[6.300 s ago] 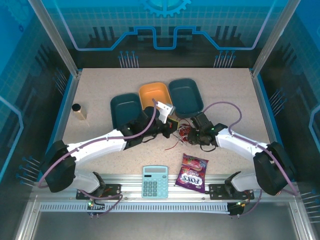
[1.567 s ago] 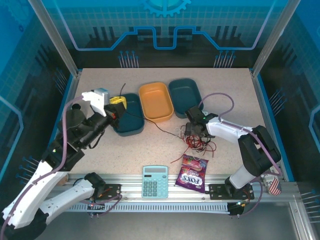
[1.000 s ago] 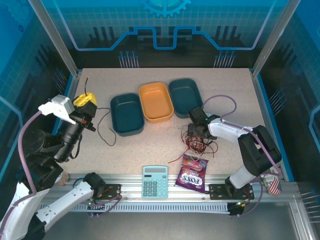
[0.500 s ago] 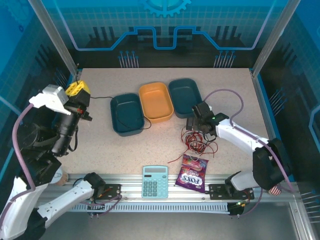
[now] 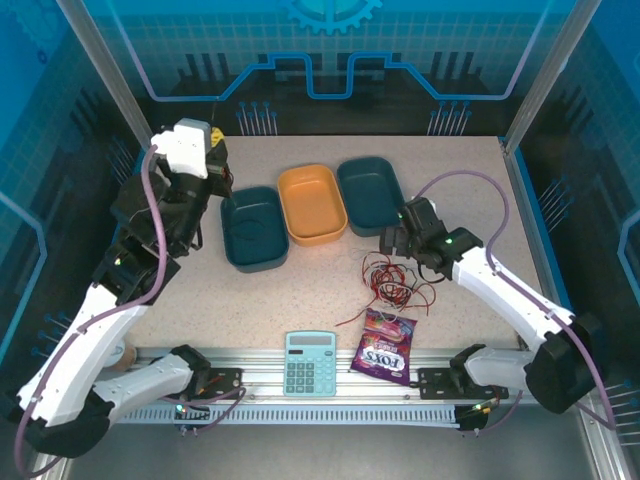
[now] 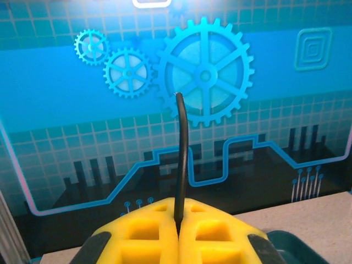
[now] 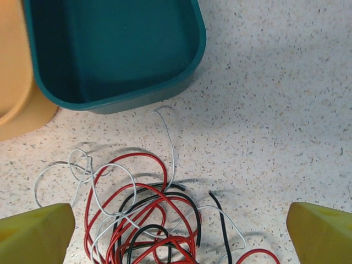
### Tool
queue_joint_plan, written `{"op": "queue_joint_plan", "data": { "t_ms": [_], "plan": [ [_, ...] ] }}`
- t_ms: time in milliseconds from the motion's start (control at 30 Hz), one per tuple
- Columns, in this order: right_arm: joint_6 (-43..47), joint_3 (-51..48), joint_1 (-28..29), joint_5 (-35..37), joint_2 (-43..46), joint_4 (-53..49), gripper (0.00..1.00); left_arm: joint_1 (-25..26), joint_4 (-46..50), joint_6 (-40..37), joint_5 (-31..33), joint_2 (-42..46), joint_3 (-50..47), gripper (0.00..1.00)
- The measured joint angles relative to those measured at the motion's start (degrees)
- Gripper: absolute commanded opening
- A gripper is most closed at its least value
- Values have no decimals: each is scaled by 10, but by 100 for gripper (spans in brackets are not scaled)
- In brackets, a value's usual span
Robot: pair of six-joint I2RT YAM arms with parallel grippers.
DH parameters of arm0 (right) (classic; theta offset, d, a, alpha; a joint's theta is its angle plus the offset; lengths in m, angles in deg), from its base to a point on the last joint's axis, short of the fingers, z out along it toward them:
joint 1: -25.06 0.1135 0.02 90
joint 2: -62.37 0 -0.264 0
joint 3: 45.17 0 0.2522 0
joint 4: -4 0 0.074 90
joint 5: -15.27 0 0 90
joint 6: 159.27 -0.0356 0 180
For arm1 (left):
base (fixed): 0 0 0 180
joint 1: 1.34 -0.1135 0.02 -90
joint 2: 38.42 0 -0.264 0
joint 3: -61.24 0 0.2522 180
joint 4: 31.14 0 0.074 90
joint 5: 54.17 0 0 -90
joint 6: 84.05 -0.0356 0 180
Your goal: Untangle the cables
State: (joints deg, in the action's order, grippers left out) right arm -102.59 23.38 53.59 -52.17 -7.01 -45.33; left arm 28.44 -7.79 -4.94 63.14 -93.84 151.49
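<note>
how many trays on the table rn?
3, in a row across mid-table: left teal tray; orange tray in the middle; right teal tray, just behind the cables. None looks hidden.

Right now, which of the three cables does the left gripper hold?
The black cable: it sticks up between the shut jaws of the left gripper. The red cable and white cable lie on the table.

L tool [image 6: 179,237] pinched shut up high; R tool [image 7: 179,234] spread wide.
</note>
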Motion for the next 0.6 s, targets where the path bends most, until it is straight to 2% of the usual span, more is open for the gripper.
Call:
{"op": "queue_joint_plan", "data": {
  "t_ms": [233,600],
  "plan": [
    [19,5,0,6,11,-21,100,-53,0,10,-23,-21,0,0],
    [37,6,8,-2,34,-30,100,-139,4,69,-68,-67,-23,0]
  ]
}}
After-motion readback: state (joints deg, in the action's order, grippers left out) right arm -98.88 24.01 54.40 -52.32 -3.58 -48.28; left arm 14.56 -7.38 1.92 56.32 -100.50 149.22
